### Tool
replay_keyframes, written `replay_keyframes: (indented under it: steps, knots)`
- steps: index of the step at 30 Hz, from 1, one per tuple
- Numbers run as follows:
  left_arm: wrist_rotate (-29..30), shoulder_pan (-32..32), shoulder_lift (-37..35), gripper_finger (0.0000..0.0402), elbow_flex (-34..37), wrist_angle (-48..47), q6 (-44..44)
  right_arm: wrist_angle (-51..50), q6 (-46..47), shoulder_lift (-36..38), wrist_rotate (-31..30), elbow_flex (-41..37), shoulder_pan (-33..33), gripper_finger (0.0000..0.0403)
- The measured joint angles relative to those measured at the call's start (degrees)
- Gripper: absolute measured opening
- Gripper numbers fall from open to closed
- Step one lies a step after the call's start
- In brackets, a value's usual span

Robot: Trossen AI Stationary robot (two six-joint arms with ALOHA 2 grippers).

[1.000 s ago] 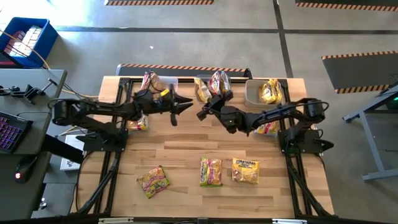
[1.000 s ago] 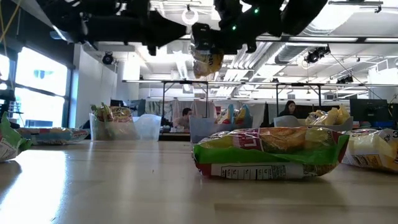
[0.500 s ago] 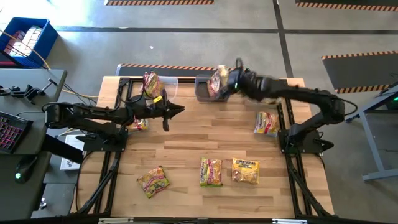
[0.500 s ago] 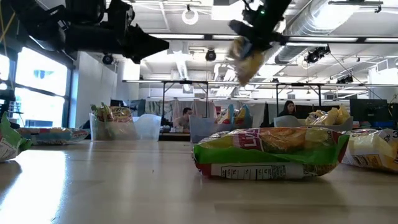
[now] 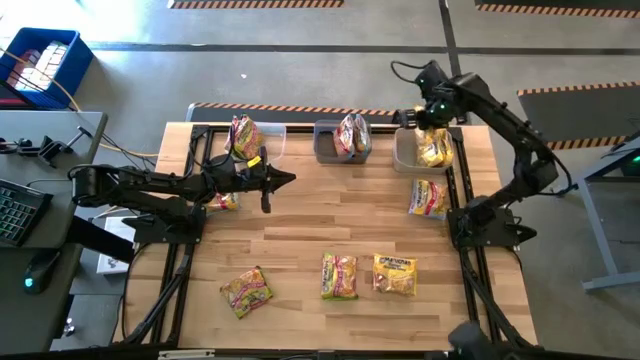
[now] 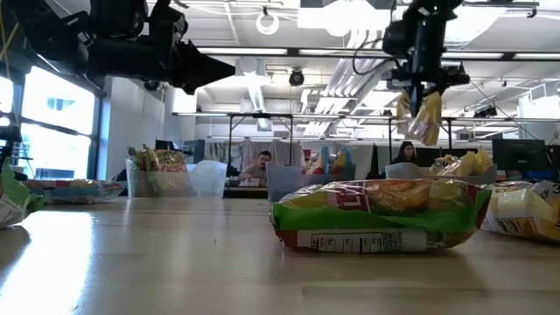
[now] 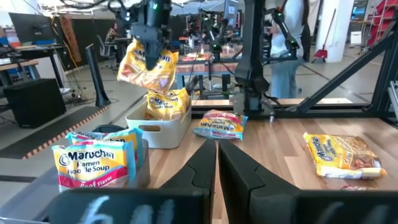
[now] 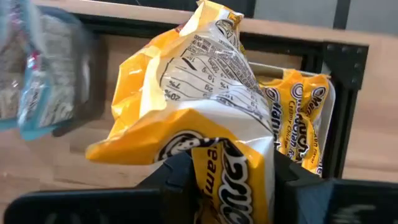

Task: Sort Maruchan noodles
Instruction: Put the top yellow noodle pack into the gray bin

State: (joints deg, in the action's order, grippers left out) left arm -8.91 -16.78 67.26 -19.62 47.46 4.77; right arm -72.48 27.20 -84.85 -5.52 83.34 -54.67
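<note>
My right gripper [image 5: 430, 118] is shut on a yellow Maruchan noodle packet [image 8: 205, 93] and holds it above the right clear bin [image 5: 404, 155], where other yellow packets [image 5: 434, 150] lie. The middle bin [image 5: 322, 145] holds pink-printed packets and the left bin [image 5: 277, 133] holds more. Three packets [image 5: 246, 291] [image 5: 339, 276] [image 5: 394, 274] lie flat near the table's front, and another [image 5: 428, 198] lies by the right arm's base. My left gripper [image 5: 288, 179] is shut on nothing, level above the table left of centre. My right gripper pinches the yellow packet's upper end [image 7: 149, 55] between its two fingers [image 8: 283, 180], which come from above and point steeply down. The packet hangs tilted below them [image 6: 426, 118], lifted clear, over the right bin.
Dark frame rails [image 5: 455, 190] run along both sides of the table. A packet [image 5: 222, 200] lies under my left arm. Bare wood [image 5: 330, 220] shows in the table's middle. People sit at desks in the room beyond the far edge [image 6: 262, 166].
My right gripper has swung with the yellow packet from the table's middle toward the far right corner, sinking a little and tipping from level to pointing down, and now hangs over the right bin. My left gripper has shut, sunk a little and drawn back toward the left.
</note>
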Motion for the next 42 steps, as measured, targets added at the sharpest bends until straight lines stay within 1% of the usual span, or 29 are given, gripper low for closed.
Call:
replay_keyframes:
  steps: [3, 6, 12, 15, 21, 25, 29, 34, 42]
  knots:
    - [0.0, 0.0, 0.0, 0.0009, 0.0, 0.0, 0.0, 0.3, -0.7, -1.6, 2.8, -1.0, -3.5, 0.0083]
    - [0.0, 0.0, 0.0, 0.0009, 0.0, 0.0, -0.1, 0.1, -1.6, -3.7, 5.4, -1.7, -5.3, 0.0083]
    - [0.0, 0.0, 0.0, 0.0009, 0.0, 0.0, -0.2, -0.5, -1.8, -9.7, 7.6, -1.7, -5.5, 0.0082]
    - [0.0, 0.0, 0.0, 0.0009, 0.0, 0.0, -0.6, -0.5, -2.2, -12.6, 7.8, -1.7, -5.3, 0.0082]
    - [0.0, 0.0, 0.0, 0.0009, 0.0, -0.1, -0.8, -0.5, -2.8, -15.8, 7.8, -1.7, -5.3, 0.0084]
    - [0.0, 0.0, 0.0, 0.0009, 0.0, -0.1, -0.6, -1.2, -3.7, -16.4, 8.7, -1.8, -5.3, 0.0090]
    - [0.0, 0.0, 0.0, 0.0009, 0.0, -0.1, -0.6, -1.9, -3.9, -15.1, 10.5, -1.8, -5.3, 0.0087]
    - [0.0, 0.0, 0.0, 0.0009, 0.0, -0.1, -0.6, -3.8, -3.2, -14.5, 10.3, -1.7, -5.3, 0.0087]
    - [0.0, 0.0, 0.0, 0.0009, 0.0, -0.1, -1.0, -1.2, -2.2, -16.3, 9.0, -1.7, -5.3, 0.0087]
